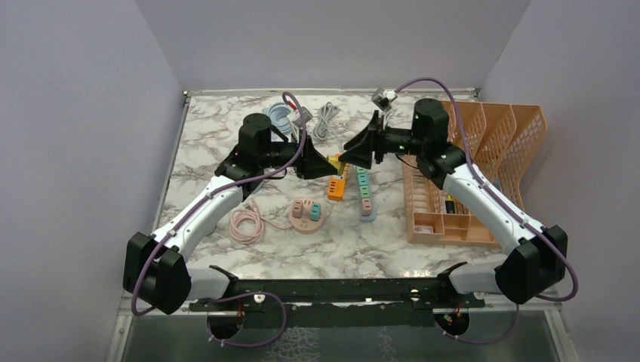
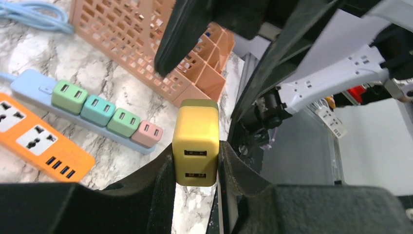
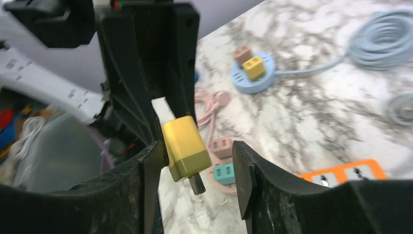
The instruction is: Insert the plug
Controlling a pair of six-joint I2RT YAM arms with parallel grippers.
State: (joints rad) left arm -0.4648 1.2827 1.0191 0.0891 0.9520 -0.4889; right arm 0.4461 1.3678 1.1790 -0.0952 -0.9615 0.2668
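The plug (image 2: pixel 196 139) hangs in the air high above the orange strip (image 1: pixel 338 185). The left gripper (image 2: pixel 196 158) pinches it across its sides, jaws closed tight on it. The right gripper (image 3: pixel 197 168) meets it head-on with jaws parted round the prong end. One finger (image 3: pixel 151 168) lies against or just beside the plug and the other (image 3: pixel 243 165) stands apart, so it has no hold. The plug's long axis runs from the left gripper towards the right one, with the prongs (image 3: pixel 197 184) leading and tipped down towards the strip. Only the left arm carries it. In my judgement, the coming move turns on the right gripper closing on the plug to take it over.
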